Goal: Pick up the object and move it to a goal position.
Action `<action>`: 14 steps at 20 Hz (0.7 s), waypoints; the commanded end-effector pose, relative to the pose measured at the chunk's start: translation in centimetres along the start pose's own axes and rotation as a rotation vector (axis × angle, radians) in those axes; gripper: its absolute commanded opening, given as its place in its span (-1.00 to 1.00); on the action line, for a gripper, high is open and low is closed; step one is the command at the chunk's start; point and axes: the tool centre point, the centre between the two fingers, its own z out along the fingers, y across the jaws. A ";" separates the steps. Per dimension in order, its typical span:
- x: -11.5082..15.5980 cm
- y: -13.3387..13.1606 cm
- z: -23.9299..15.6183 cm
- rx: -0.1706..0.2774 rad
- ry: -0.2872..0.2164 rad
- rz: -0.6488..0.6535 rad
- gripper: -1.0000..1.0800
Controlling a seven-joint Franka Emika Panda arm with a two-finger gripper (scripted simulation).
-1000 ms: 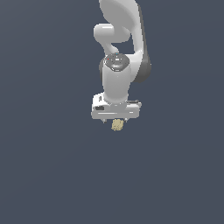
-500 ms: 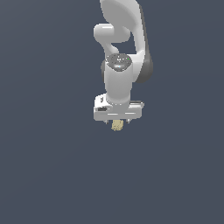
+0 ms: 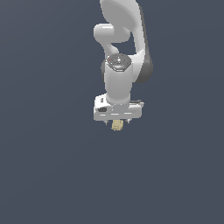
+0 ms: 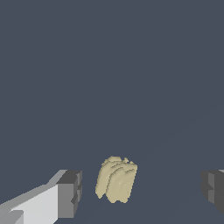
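Observation:
The object (image 4: 116, 179) is a small tan-yellow knobbly lump on the dark grey floor. In the wrist view it lies between my two dark fingertips (image 4: 70, 192), nearer to one of them, with a gap on each side. My gripper (image 4: 142, 192) is open and touches nothing. In the exterior view the white arm hangs straight down. The gripper (image 3: 116, 123) is right over the object (image 3: 117, 126), which peeks out just below the white hand, and the fingers are mostly hidden there.
Only the flat dark grey floor (image 3: 52, 175) surrounds the arm on every side. No other objects, containers or edges show, and no goal marker is visible.

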 end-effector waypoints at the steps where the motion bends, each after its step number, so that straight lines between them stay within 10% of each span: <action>1: -0.1 0.0 0.2 -0.001 -0.001 -0.023 0.92; 14: -1.4 0.0 1.9 -0.009 -0.010 -0.277 0.92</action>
